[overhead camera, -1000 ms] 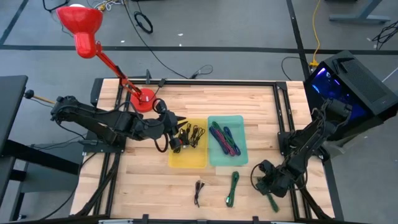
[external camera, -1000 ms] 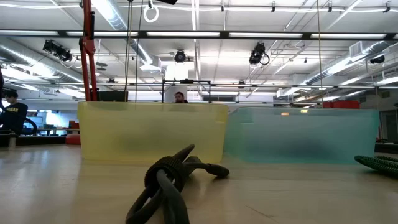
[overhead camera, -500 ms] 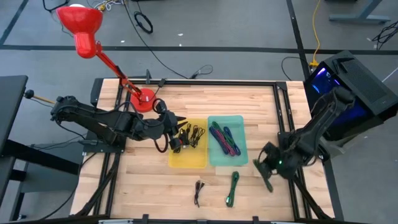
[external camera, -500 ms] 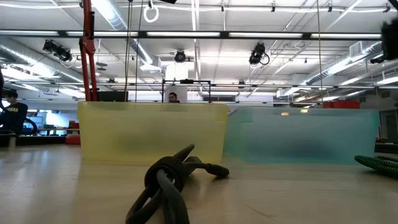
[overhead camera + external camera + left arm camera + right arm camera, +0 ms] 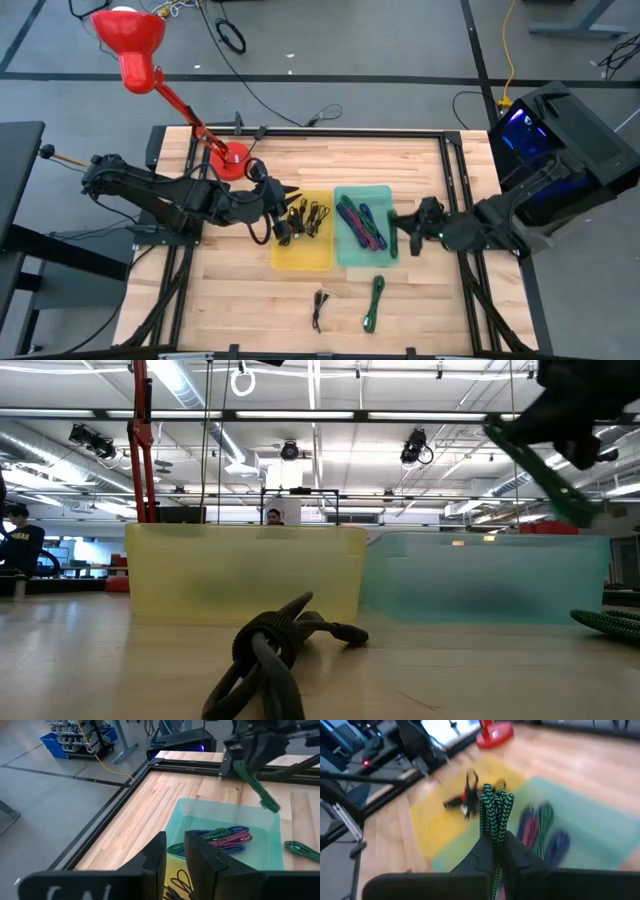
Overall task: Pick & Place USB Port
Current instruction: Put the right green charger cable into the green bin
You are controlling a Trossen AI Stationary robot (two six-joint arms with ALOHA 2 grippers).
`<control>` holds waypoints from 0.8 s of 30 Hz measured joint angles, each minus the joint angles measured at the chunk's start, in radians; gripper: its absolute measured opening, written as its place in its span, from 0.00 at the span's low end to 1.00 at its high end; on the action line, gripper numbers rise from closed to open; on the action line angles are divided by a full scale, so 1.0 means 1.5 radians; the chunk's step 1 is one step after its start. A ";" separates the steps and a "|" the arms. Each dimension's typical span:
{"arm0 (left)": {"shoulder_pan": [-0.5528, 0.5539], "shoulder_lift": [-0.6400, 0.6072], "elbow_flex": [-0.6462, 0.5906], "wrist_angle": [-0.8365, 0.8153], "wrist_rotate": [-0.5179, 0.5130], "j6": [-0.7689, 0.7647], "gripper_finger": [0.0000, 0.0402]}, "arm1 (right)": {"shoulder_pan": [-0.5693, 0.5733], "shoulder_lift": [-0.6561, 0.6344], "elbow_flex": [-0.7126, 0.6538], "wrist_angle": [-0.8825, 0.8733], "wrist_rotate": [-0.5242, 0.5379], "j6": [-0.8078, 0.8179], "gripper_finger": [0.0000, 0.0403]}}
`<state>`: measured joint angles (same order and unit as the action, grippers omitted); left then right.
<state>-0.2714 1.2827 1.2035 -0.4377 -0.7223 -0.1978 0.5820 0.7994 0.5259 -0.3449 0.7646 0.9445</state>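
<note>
Green cable clamped in right gripper beside teal bin.

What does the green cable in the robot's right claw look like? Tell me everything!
The green cable is a braided cord, green with dark flecks, folded into a tight bundle. The right gripper pinches it between both fingers, holding it in the air by the teal bin, over its right edge. The bundle sticks out past the fingertips at a slant, and nothing else touches it.

Yellow bin; teal bin with green, pink and blue cables; black cables; green-and-black braided cable; black grippers; red lamp; light wood table.
</note>
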 joint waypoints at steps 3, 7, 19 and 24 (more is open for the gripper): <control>0.000 0.000 0.000 0.000 -0.002 0.000 0.18 | -0.069 -0.005 0.000 0.071 -0.038 -0.111 0.02; 0.000 0.000 0.000 0.000 -0.002 -0.004 0.18 | -0.152 0.000 0.001 0.138 -0.117 -0.197 0.02; 0.000 0.000 0.000 -0.001 -0.002 -0.006 0.18 | -0.293 0.110 0.001 0.166 -0.276 -0.220 0.02; 0.000 0.000 0.000 -0.001 -0.002 -0.006 0.18 | -0.315 0.159 0.001 0.183 -0.296 -0.219 0.11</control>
<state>-0.2714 1.2827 1.2034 -0.4389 -0.7250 -0.2066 0.1094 1.0375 0.5266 -0.0700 0.3206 0.6159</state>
